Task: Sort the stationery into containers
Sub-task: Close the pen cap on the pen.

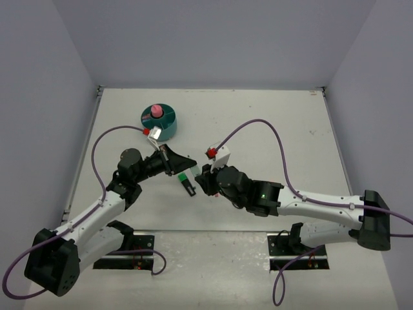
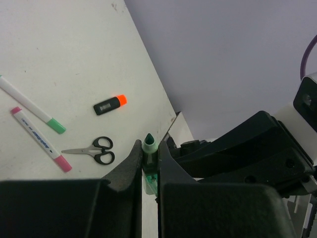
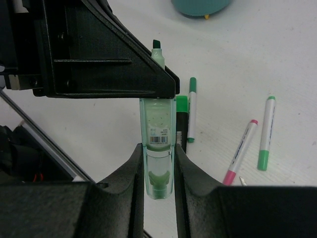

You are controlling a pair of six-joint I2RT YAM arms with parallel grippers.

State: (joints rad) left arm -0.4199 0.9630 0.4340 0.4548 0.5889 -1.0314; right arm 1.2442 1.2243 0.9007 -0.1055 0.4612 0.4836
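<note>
While both my arms meet over the table: a handover of the green marker [image 3: 158,124] looks to be the step in hand, as I judge it.
Left gripper [image 2: 150,148]: pressed together on the marker's neck, just under its dark tip.
Right gripper [image 3: 158,156]: pinching the same marker at its tail end, jaws snug on the clear barrel.
Marker: off the table, bridged between my two grippers, touching nothing else that I can see.
Organizer [image 1: 171,124]: on the far left part of the table, nearer my left arm; a pink roll [image 1: 155,110] sits in it.
Loose on the table: scissors [image 2: 94,148], a black-and-orange marker [image 2: 110,105], a black-and-green marker [image 3: 182,124] and several thin pens [image 2: 42,140], all well apart from the organizer.
Progress: early, by my reckoning; most stationery lies unsorted.
Next move: my right gripper should let go first, and cleanly, before my left arm swings; pulling while both hold could twist the marker or make it slip.
After that: my left arm needs to tip the marker upright over an open compartment, clear of the roll, and release it low.
</note>
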